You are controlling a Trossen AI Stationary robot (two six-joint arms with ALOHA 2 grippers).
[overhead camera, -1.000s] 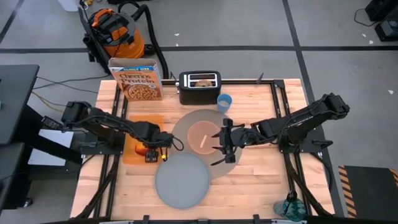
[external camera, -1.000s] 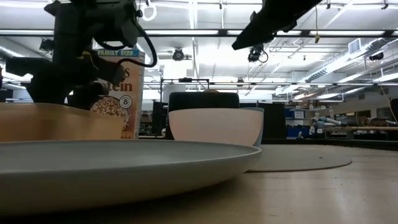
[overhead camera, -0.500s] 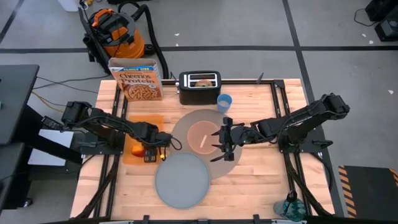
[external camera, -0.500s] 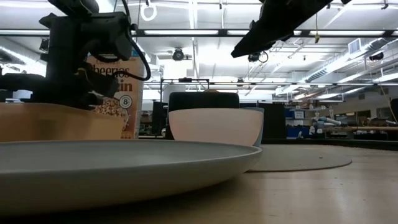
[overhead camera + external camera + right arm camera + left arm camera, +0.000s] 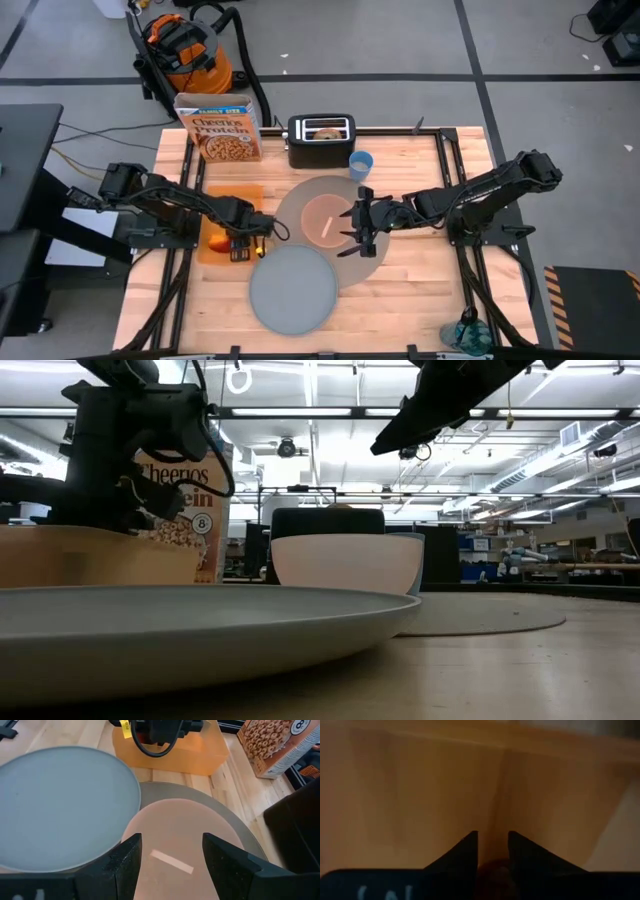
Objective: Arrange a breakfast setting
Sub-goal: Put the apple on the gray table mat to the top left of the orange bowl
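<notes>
An orange tray stands at the table's left. My left gripper reaches down into it, its fingers drawn close together around the small red-yellow apple. A grey placemat lies mid-table and carries the pink bowl, which has a pale strip inside. The blue-grey plate overlaps the placemat's near left edge. My right gripper hangs open well above the bowl's right rim. The blue cup stands behind the placemat. The bagel sits in the toaster. My left gripper has a dark-red rounded bit of the apple between its two fingers. The fingers come from above, down into the tray. The gripper's own body hides the rest of the contact, and which part of the apple it has cannot be told.
A Cheerios box stands at the far left beside the toaster. The tray's wall hides the left fingertips in the low view. Bare wood lies right of the placemat.
My left gripper has shifted a little toward the table's left edge inside the tray and sunk slightly. The apple now shows a bit farther left beside it. My right gripper has shifted and sunk slightly above the bowl.
</notes>
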